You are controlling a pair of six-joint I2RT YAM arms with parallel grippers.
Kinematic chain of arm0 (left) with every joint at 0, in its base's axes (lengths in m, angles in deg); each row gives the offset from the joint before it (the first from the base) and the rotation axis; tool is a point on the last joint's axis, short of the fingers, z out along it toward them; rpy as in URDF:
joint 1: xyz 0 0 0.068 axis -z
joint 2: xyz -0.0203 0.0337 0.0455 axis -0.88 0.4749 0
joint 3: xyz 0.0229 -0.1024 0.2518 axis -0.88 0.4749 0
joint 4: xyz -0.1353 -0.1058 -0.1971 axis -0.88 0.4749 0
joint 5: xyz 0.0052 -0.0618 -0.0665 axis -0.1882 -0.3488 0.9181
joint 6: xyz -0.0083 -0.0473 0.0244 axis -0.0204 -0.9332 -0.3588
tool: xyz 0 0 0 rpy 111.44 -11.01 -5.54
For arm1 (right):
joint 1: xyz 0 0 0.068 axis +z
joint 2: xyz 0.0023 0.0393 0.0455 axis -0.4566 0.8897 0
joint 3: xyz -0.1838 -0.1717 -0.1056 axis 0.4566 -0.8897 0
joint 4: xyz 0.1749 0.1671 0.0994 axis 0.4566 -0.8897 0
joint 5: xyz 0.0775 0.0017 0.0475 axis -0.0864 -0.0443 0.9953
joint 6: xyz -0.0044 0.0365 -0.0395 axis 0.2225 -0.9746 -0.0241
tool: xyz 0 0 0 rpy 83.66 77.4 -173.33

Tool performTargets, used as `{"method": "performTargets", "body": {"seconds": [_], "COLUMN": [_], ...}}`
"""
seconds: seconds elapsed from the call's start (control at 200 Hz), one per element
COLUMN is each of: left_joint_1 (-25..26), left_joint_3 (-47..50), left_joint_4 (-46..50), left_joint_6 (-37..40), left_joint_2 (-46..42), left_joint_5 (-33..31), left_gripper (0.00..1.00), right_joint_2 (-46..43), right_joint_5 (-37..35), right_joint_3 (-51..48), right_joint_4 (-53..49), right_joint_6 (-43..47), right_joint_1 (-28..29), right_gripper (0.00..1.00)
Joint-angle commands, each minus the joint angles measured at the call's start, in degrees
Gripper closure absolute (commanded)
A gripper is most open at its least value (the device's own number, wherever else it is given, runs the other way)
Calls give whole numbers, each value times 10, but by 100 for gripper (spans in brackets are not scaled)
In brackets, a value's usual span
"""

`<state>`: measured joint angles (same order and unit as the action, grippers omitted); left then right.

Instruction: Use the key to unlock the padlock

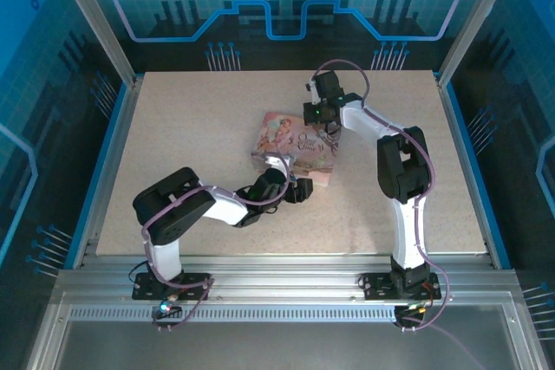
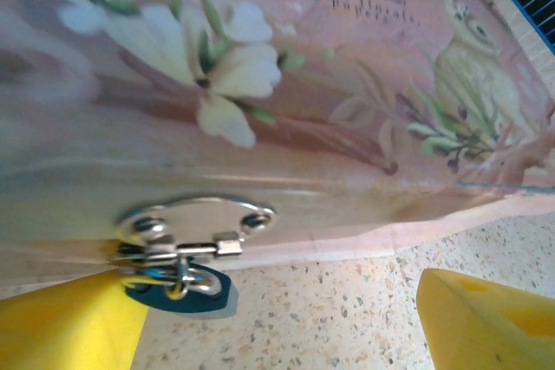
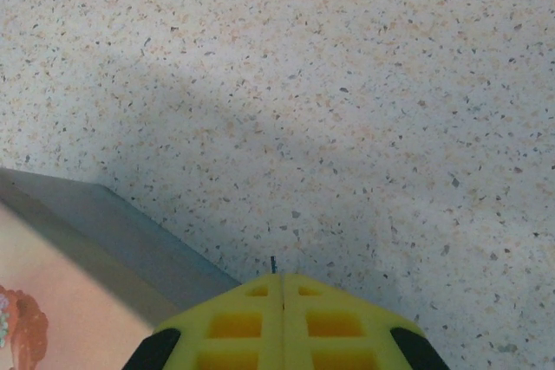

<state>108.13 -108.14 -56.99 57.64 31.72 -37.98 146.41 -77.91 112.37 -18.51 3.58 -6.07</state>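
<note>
Much is being cut off or blurred here. In the left wrist view the pink box (image 2: 260, 84) is running past the frame on three sides, and its flower print is smearing out of focus toward the left. The padlock (image 2: 192, 294) is hanging from the metal clasp (image 2: 195, 223) on the box's lower edge. Only a dark bluish patch of its body and some silver loops are showing, and one yellow finger (image 2: 61, 327) is covering its left part. Whether it is locked, I cannot tell.

The left hand (image 2: 277, 331) is standing released, its two fingers spread wide with the padlock and the speckled counter (image 2: 347, 301) showing between them. The padlock is sitting just beside the left-side finger, at the edge of the gap and well apart from the other finger. Whether finger and padlock are touching is unclear.

From above, the left hand is lying at the near edge of the box. The right hand (image 1: 323, 114) is hovering at the box's far right corner. It is clenched, its yellow fingertips pressing flat together. A thin dark sliver (image 3: 273, 262) is poking out at their seam, too small to identify.
</note>
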Motion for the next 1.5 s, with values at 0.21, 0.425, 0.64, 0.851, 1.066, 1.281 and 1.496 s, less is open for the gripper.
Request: {"method": "performTargets", "body": {"seconds": [0.21, 0.425, 0.64, 0.851, 1.066, 1.281, 1.496], "left_joint_1": [-55, -82, -87, -86, -84, -84, -84], "left_joint_3": [31, 31, 25, 32, 31, 39, 12], "left_joint_4": [42, 40, 68, 68, 20, -67, -84], "left_joint_6": [5, -28, -15, 13, 39, 68, 82], "left_joint_2": [-94, -74, -69, -54, -21, 2, 21], "left_joint_5": [99, 157, 153, 144, 148, 112, 180], "left_gripper": [9, 8, 8, 11, 9, 8, 10], "right_joint_2": [-14, -18, -19, -18, -19, -25, -24], "right_joint_5": [15, 14, 14, 12, 16, 17, 17], "right_joint_3": [-20, -22, -24, -24, -28, -34, -38], "right_joint_4": [-59, -59, -59, -58, -55, -50, -47], "right_joint_6": [4, 3, 4, 5, 5, 8, 9], "right_joint_1": [15, 16, 15, 15, 15, 17, 17], "right_gripper": [100, 100, 100, 100, 100, 100, 100]}}
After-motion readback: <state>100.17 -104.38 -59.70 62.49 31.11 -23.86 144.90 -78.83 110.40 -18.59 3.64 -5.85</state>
